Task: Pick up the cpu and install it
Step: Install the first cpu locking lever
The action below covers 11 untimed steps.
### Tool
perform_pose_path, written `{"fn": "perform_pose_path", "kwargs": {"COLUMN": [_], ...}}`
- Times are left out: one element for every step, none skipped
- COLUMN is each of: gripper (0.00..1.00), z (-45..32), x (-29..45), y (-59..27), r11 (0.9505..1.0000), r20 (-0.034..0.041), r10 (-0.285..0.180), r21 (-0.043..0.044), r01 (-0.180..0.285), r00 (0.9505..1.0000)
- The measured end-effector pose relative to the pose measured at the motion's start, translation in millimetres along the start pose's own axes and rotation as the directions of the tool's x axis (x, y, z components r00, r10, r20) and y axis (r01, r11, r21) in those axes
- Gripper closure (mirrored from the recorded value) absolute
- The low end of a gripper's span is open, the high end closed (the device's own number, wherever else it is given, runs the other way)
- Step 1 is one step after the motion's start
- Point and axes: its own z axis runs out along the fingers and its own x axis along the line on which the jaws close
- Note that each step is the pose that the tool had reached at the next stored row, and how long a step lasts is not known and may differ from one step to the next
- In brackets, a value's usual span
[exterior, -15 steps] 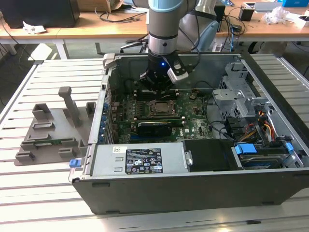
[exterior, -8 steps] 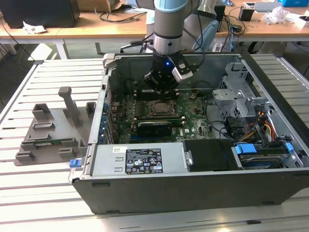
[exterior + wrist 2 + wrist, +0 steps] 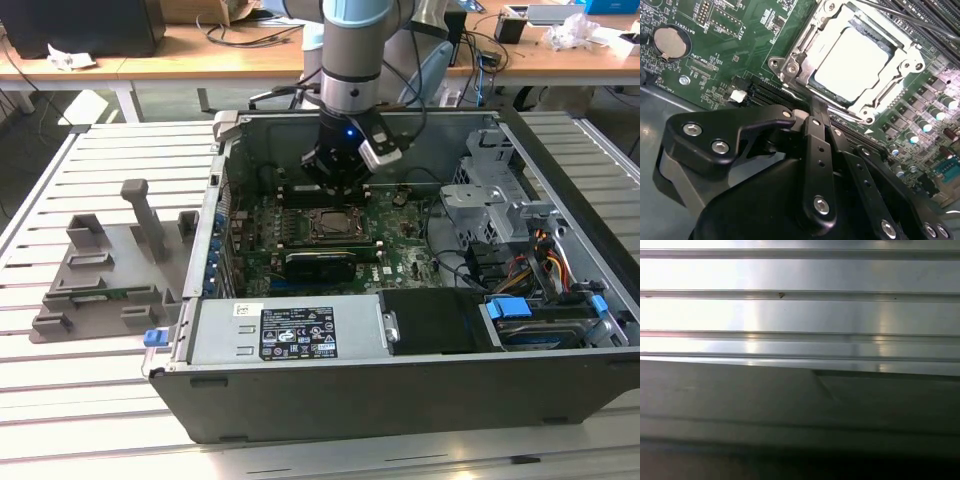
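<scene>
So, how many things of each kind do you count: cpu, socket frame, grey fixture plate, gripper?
cpu: 1, seated in the frame
socket frame: 1
grey fixture plate: 1
gripper: 1
Total: 4

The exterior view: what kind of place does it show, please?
Probably an electronics lab or workshop. An open computer case lies on a slatted metal table, the robot arm hangs over its motherboard, and wooden benches with cables stand behind.
</scene>
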Motion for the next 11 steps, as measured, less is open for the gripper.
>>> {"fn": "perform_pose_path", "kwargs": {"gripper": [0.89,0.89,0.89,0.89,0.89,0.89,0.89,0.89,0.89,0.89,0.89], "z": [0.5,1.0,1.5,1.7,1.7,1.9,2.1,2.6,3.1,3.5,3.9], "x": [-0.5,-0.8,-1.4,-2.0,-2.5,-3.6,-4.6,-5.7,-6.5,-6.9,-7.1], "y": [0.0,0.0,0.0,0.0,0.0,-0.1,-0.1,-0.1,0.0,0.1,0.3], "r11": [1.0000,1.0000,0.9999,0.9997,0.9995,0.9993,0.9992,0.9991,0.9991,0.9991,0.9991], "r20": [0.0000,-0.0003,-0.0004,-0.0006,-0.0006,-0.0007,-0.0009,-0.0016,-0.0021,-0.0023,-0.0021], "r10": [0.000,0.000,0.001,0.001,0.001,0.001,0.001,0.002,0.002,0.002,0.002], "r21": [0.0012,0.0056,0.0169,0.0250,0.0308,0.0368,0.0392,0.0419,0.0431,0.0434,0.0432], "r01": [0.000,0.000,-0.001,-0.001,-0.001,-0.001,-0.001,-0.002,-0.002,-0.002,-0.002], "r00": [1.0000,1.0000,1.0000,1.0000,1.0000,1.0000,1.0000,1.0000,1.0000,1.0000,1.0000]}}
